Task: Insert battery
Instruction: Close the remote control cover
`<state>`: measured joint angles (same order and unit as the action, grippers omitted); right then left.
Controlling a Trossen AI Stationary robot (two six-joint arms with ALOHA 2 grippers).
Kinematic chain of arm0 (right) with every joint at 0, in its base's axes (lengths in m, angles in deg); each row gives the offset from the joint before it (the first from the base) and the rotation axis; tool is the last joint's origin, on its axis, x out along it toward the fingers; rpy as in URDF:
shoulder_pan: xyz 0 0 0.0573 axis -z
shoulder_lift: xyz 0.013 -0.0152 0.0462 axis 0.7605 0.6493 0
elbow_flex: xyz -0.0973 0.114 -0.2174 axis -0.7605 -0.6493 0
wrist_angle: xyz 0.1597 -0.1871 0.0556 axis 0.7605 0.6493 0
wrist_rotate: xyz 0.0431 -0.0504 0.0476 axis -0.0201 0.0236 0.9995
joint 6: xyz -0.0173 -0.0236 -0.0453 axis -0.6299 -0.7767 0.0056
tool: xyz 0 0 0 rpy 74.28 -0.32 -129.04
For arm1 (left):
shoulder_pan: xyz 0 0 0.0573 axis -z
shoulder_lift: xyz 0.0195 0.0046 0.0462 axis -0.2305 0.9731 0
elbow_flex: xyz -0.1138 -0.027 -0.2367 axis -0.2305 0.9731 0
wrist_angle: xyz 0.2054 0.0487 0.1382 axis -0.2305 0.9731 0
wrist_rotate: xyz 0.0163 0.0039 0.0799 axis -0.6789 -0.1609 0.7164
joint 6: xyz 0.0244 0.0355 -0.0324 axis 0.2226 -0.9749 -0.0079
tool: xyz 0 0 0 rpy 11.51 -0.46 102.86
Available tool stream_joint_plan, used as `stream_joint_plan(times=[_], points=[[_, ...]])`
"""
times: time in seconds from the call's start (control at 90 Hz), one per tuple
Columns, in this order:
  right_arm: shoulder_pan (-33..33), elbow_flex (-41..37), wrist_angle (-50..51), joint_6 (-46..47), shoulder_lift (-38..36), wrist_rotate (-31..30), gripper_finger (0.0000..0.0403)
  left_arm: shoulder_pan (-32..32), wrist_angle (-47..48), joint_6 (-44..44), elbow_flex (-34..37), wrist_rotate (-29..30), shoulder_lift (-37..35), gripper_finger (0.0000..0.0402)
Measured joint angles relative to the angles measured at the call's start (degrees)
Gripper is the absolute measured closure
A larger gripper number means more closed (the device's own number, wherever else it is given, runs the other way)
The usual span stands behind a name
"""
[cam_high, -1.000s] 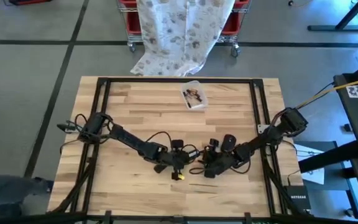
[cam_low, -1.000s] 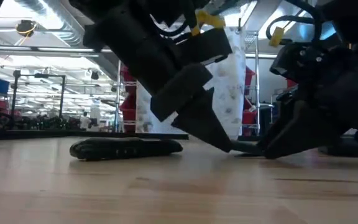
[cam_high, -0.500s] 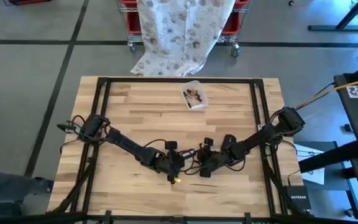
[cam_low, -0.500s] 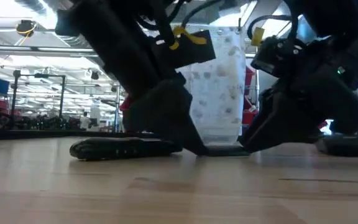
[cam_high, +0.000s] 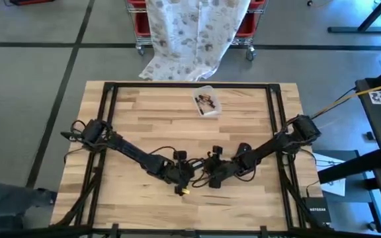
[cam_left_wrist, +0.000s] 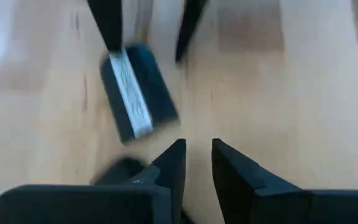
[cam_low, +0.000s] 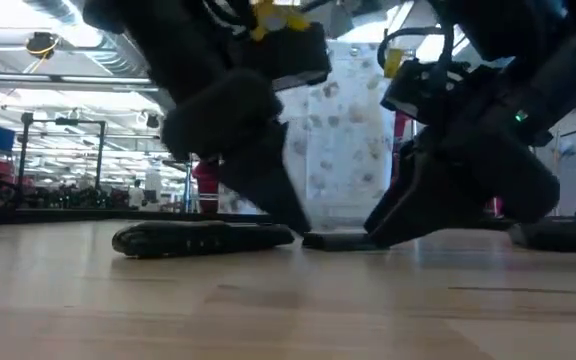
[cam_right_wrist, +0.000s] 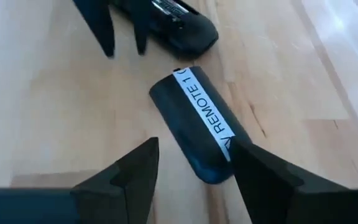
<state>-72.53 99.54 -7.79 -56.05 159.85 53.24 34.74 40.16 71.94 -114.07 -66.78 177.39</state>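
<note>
A black remote point(cam_low: 203, 238) lies flat on the wooden table point(cam_high: 137, 112). Its loose battery cover point(cam_right_wrist: 197, 124), labelled "REMOTE 1", lies flat beside the remote's end point(cam_right_wrist: 179, 22). My right gripper point(cam_right_wrist: 191, 168) stands open, low over the table, with the cover's near end between its fingers. My left gripper point(cam_left_wrist: 199, 163) faces it from the other side of the cover, its fingers a narrow gap apart, tips down by the remote's end point(cam_low: 293, 228). No battery can be told apart in these views. My right gripper has one finger point(cam_right_wrist: 253, 174) right beside the cover's rounded near end point(cam_right_wrist: 219, 171). I cannot tell whether it touches. My left gripper's fingers point(cam_right_wrist: 104, 25) stand right at the remote's end. I cannot tell whether they touch it.
A small clear tub point(cam_high: 206, 101) with small items stands at the far middle of the table. A black frame point(cam_high: 108, 106) runs round the table top. A patterned cloth point(cam_high: 190, 33) hangs beyond the far edge. Another dark flat thing point(cam_low: 558, 235) lies to the right.
Both grippers have gone toward the table's left edge and come lower. The cover has slid along the table toward the remote, staying flat, and now lies close to its end. The remote has stayed where it was.
</note>
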Motion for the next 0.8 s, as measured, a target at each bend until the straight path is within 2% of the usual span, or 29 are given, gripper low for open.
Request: stream_joint_plan(times=[0.089,0.256,0.489,0.8], points=[[1.14,0.04,1.78,1.79,-0.13,-0.83,0.0219,-0.41,1.53,1.61,0.03,-0.18,0.40,0.0344],[2.91,0.08,2.62,2.41,-0.21,-0.50,0.0219,-1.57,-1.93,1.36,-0.05,0.69,2.73,0.0344],[3.70,-0.01,0.48,-0.69,-0.03,1.35,0.0219,-2.07,-4.69,0.50,-0.10,8.63,3.89,0.0344],[5.21,-0.01,-3.89,-2.40,1.14,4.15,0.0219,1.05,4.33,3.20,-2.94,9.84,-1.85,0.0344]])
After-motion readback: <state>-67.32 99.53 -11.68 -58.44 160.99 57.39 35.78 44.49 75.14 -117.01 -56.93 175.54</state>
